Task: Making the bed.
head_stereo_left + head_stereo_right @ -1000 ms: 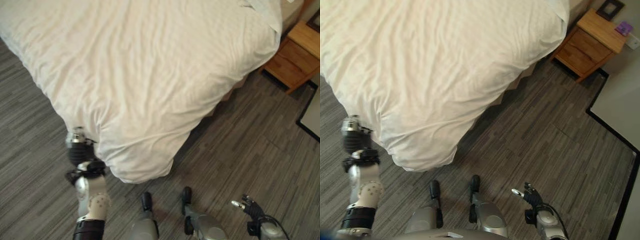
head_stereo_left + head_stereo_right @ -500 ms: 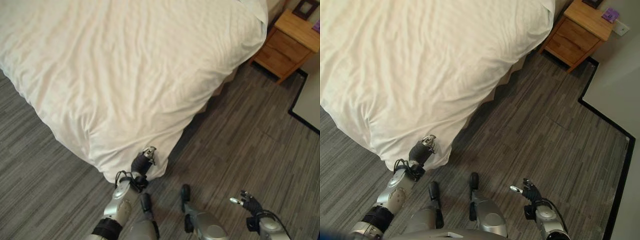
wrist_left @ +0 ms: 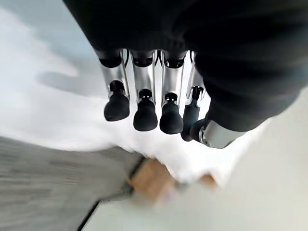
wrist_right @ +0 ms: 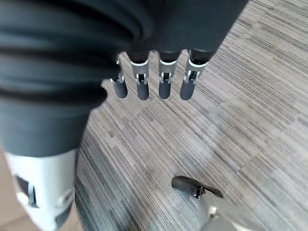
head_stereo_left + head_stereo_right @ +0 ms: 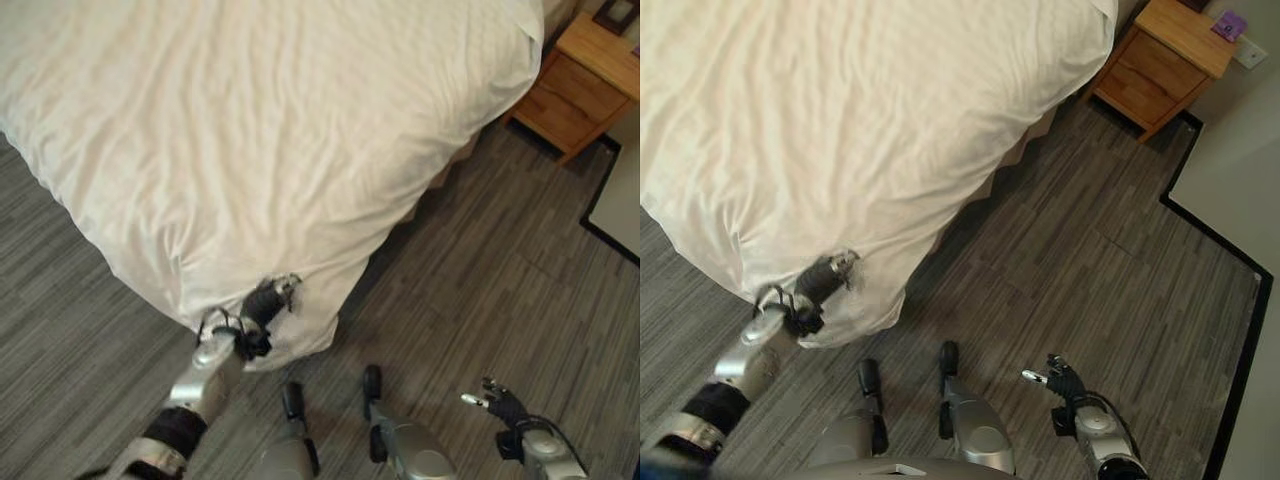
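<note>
Left robot hand at the duvet's near corner; right robot hand idle over the floor.

The left robot hand [image 5: 268, 300] is raised against the hanging near corner of the white duvet [image 5: 270, 130], which spreads up and away from it across the whole bed [image 5: 1045, 122]. In its wrist view the fingers [image 3: 144, 108] are curled nearly shut and hold nothing, with white cloth just beyond the tips. The right robot hand [image 5: 1055, 378] hangs low above the grey plank floor [image 5: 500, 290], well apart from the duvet, fingers [image 4: 164, 84] straight and relaxed. A wooden nightstand [image 5: 1165, 60] stands far beyond the right robot hand, beside the bed.
</note>
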Tool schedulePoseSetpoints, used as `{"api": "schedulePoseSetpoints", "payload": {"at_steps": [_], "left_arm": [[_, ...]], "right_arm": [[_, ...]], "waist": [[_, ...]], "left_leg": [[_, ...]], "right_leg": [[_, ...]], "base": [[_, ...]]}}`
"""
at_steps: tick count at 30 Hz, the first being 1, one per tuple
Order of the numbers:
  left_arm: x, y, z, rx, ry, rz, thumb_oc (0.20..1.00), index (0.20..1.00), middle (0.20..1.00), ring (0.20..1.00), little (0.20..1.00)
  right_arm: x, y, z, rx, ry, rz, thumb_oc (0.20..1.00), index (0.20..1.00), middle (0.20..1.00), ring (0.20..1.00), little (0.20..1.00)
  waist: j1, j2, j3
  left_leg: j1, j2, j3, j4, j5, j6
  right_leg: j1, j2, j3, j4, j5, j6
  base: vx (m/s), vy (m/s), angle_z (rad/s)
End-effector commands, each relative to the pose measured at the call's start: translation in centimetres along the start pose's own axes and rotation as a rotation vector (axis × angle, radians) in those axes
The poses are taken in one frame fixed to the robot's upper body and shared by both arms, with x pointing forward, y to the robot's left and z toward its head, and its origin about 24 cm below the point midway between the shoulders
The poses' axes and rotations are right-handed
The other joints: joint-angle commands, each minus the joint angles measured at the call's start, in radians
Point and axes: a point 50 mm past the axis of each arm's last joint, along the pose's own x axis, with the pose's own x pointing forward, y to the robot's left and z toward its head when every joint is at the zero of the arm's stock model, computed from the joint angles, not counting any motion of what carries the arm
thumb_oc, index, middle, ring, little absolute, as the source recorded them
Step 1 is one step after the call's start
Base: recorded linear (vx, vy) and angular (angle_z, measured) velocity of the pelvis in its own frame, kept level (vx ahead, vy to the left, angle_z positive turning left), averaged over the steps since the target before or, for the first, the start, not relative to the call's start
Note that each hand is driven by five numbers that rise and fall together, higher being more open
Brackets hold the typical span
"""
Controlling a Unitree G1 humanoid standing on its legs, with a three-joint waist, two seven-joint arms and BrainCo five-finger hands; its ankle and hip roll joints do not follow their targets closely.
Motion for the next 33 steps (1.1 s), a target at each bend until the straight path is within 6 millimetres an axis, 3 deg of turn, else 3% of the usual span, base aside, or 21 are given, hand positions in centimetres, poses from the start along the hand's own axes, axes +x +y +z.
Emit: {"api": "schedulePoseSetpoints", "payload": {"at_steps": [1,7,11,13,16,20,26,29,32,33], "left_arm": [[1.6,-2.3,1.6,-0.052,-0.072,-0.168,0.2,0.2,0.2,0.2,0.2],[2.9,-5.4,1.6,-0.102,-0.071,-0.315,0.2,0.2,0.2,0.2,0.2],[3.5,-5.7,1.1,-0.125,-0.066,-0.299,0.2,0.2,0.2,0.2,0.2],[4.4,-4.0,1.8,-0.1,-0.1,-0.201,0.2,0.2,0.2,0.2,0.2],[5.0,-2.9,2.5,-0.091,-0.127,-0.131,0.2,0.2,0.2,0.2,0.2],[5.8,-0.6,5.9,-0.078,-0.264,0.024,0.2,0.2,0.2,0.2,0.2],[5.8,0.5,6.8,-0.077,-0.32,0.135,0.2,0.2,0.2,0.2,0.2],[5.6,1.6,4.7,-0.062,-0.237,0.219,0.2,0.2,0.2,0.2,0.2],[5.0,2.6,1.4,-0.061,-0.103,0.297,0.2,0.2,0.2,0.2,0.2],[5.0,2.6,1.4,-0.061,-0.104,0.297,0.2,0.2,0.2,0.2,0.2]], "right_arm": [[0.3,-0.7,2.3,-0.071,-0.083,0.025,1.0,1.0,1.0,1.0,1.0],[0.3,-0.4,2.6,-0.099,-0.095,0.048,1.0,1.0,1.0,1.0,1.0],[0.4,-0.5,3.1,-0.1,-0.112,0.045,1.0,1.0,1.0,1.0,1.0],[0.5,-0.5,3.4,-0.122,-0.119,0.049,1.0,1.0,1.0,1.0,1.0],[0.6,-0.6,3.6,-0.131,-0.118,0.044,1.0,1.0,1.0,1.0,1.0],[0.8,-0.6,4.1,-0.092,-0.138,0.03,1.0,1.0,1.0,1.0,1.0],[0.7,-0.2,4.0,-0.076,-0.143,0.035,1.0,1.0,1.0,1.0,1.0],[0.9,0.0,4.2,-0.094,-0.143,0.038,1.0,1.0,1.0,1.0,1.0],[1.0,0.1,4.8,-0.096,-0.161,0.039,1.0,1.0,1.0,1.0,1.0],[1.0,0.1,4.8,-0.096,-0.162,0.039,1.0,1.0,1.0,1.0,1.0]], "waist": [[-0.019,0.017,-0.023],[-0.029,0.02,-0.024],[-0.034,0.018,-0.021],[-0.037,0.011,-0.017],[-0.04,0.006,-0.014],[-0.048,-0.006,-0.009],[-0.05,-0.01,-0.007],[-0.054,-0.01,-0.003],[-0.058,-0.012,0.005],[-0.059,-0.013,0.002]], "left_leg": [[-0.008,-0.005,-0.049,0.012,0.002,-0.012],[-0.005,-0.007,-0.047,0.012,-0.002,-0.011],[-0.007,-0.008,-0.047,0.012,-0.002,-0.01],[-0.016,-0.006,-0.045,0.012,0.001,-0.011],[-0.023,-0.004,-0.046,0.012,0.004,-0.013],[-0.042,0.001,-0.045,0.012,0.009,-0.016],[-0.051,0.002,-0.038,0.012,0.009,-0.016],[-0.053,0.004,-0.033,0.012,0.01,-0.016],[-0.05,0.007,-0.03,0.012,0.008,-0.016],[-0.055,0.006,-0.03,0.012,0.01,-0.015]], "right_leg": [[-0.017,-0.06,0.011,0.012,0.067,0.107],[-0.015,-0.062,0.013,0.012,0.062,0.108],[-0.02,-0.061,0.014,0.013,0.062,0.109],[-0.028,-0.059,0.015,0.012,0.066,0.109],[-0.034,-0.058,0.013,0.012,0.068,0.109],[-0.055,-0.053,0.014,0.012,0.074,0.111],[-0.067,-0.052,0.02,0.012,0.075,0.11],[-0.071,-0.052,0.025,0.012,0.075,0.108],[-0.07,-0.05,0.029,0.012,0.073,0.107],[-0.074,-0.051,0.029,0.012,0.075,0.107]], "base": [[0.0,0.0,0.0],[0.0,0.002,-0.01],[0.0,0.0,0.0],[0.0,0.0,0.0],[0.0,0.0,-0.01],[0.0,-0.003,0.02],[0.01,0.008,-0.04],[0.0,0.005,-0.01],[0.0,0.015,-0.05],[0.0,0.015,-0.05]]}}
